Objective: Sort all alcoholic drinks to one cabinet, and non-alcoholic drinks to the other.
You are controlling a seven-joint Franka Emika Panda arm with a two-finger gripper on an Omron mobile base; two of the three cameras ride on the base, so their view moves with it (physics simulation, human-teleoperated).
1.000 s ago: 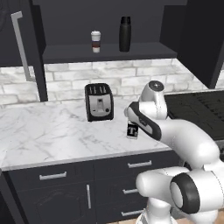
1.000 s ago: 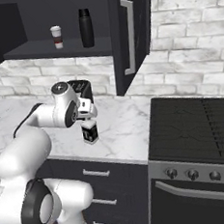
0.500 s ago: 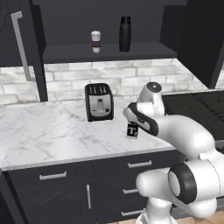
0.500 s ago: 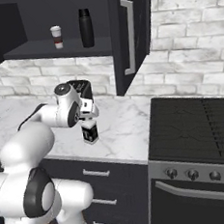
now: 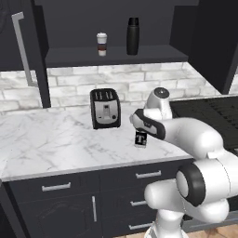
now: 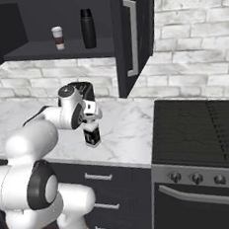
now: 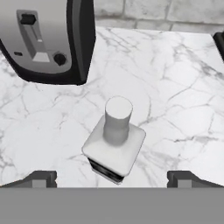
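Pale squat bottle with a black label [image 7: 114,142] standing upright on the white marble counter [image 5: 56,139], just right of the black-and-silver toaster [image 5: 105,108]. Gripper [image 7: 111,178] hovering right above, jaws spread wide, apparently not touching. Up on the dark cabinet's shelf [image 5: 116,56]: white paper coffee cup [image 5: 102,44] and black flask [image 5: 133,36].

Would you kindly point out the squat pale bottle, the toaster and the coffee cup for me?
squat pale bottle [image 7: 114,142]: hand view, on its pale shoulder below the neck.
toaster [image 5: 106,109]: left base view, on its silver front face.
coffee cup [image 6: 58,37]: right base view, on its side by the brown band.
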